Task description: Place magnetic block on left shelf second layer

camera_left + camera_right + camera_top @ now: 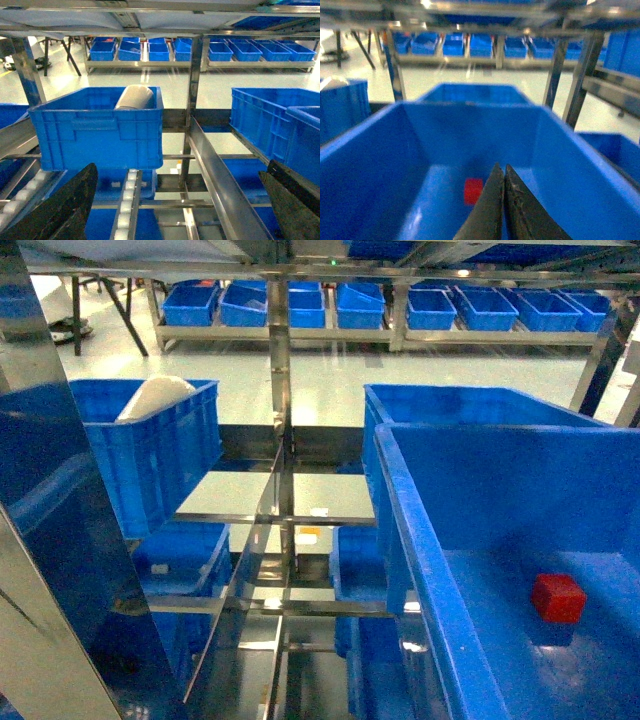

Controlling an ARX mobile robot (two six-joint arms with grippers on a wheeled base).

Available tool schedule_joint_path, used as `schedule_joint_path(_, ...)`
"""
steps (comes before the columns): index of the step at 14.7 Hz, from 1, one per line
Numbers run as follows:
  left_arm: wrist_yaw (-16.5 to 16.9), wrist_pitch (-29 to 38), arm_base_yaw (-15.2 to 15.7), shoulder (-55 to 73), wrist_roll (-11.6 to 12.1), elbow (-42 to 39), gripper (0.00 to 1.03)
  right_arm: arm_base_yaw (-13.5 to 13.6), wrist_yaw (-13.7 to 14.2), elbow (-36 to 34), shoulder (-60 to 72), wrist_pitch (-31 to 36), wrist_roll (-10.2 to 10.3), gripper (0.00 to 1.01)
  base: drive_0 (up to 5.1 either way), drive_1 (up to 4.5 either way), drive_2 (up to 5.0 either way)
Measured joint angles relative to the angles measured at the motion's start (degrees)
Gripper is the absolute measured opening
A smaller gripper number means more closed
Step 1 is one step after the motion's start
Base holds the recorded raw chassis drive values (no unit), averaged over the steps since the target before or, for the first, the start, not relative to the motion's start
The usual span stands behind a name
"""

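A red magnetic block (558,598) lies on the floor of a big blue bin (420,540) at the right. From the right wrist, the block (473,191) sits just left of my right gripper (502,167), which hovers over the bin (380,135), shut with nothing in it. My left gripper (175,200) is open and empty, its dark fingers (60,210) spread wide before the left shelf's roller rail (127,205). Neither gripper appears in the head view.
On the left shelf stands a blue crate (97,127) holding a white cylinder (135,97). A steel divider rail (215,175) runs between the shelves, and a steel post (281,390) stands mid-view. More blue bins (330,305) line a far rack.
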Motion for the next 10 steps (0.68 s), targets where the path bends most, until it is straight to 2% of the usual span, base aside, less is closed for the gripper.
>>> schedule_joint_path(2, 0.0, 0.0, 0.0, 0.0, 0.0, 0.0, 0.98, 0.0, -0.1, 0.0, -4.6, -6.7, 0.0, 0.02, 0.0, 0.0, 0.0)
schedule_joint_path(5, -0.1, 0.0, 0.0, 0.0, 0.0, 0.0, 0.98, 0.0, 0.0, 0.0, -8.1, -8.2, 0.0, 0.02, 0.0, 0.0, 0.0)
schedule_joint_path(6, 0.0, 0.0, 0.0, 0.0, 0.0, 0.0, 0.98, 0.0, 0.0, 0.0, -8.1, -7.8, 0.0, 0.19, 0.0, 0.0, 0.0)
schedule_joint_path(7, 0.0, 0.0, 0.0, 0.0, 0.0, 0.0, 0.98, 0.0, 0.0, 0.0, -8.1, -7.8, 0.0, 0.74, 0.0, 0.0, 0.0)
schedule_joint_path(9, 0.0, 0.0, 0.0, 0.0, 0.0, 0.0, 0.98, 0.0, 0.0, 0.0, -8.1, -7.8, 0.0, 0.99, 0.0, 0.0, 0.0)
schedule_joint_path(10, 0.0, 0.0, 0.0, 0.0, 0.0, 0.0, 0.98, 0.0, 0.0, 0.0, -8.1, -7.8, 0.0, 0.97, 0.0, 0.0, 0.0)
